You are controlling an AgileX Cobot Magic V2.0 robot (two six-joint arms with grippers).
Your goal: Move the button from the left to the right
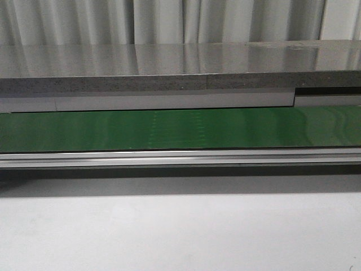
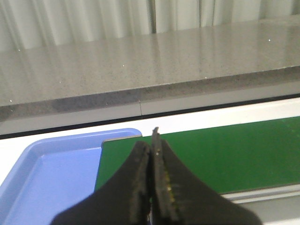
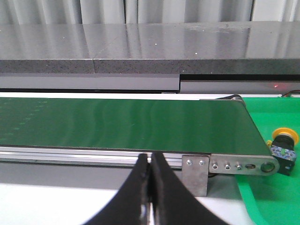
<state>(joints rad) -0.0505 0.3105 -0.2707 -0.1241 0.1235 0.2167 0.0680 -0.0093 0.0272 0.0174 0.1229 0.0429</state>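
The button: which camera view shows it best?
The right wrist view: the button lies in a green tray past the conveyor belt's end. The front and left wrist views don't show it.

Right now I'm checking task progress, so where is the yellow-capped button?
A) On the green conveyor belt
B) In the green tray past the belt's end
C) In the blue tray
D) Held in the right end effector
B: the right wrist view shows the button lying in the green tray just beyond the conveyor belt end roller, with the right end effector shut and empty.
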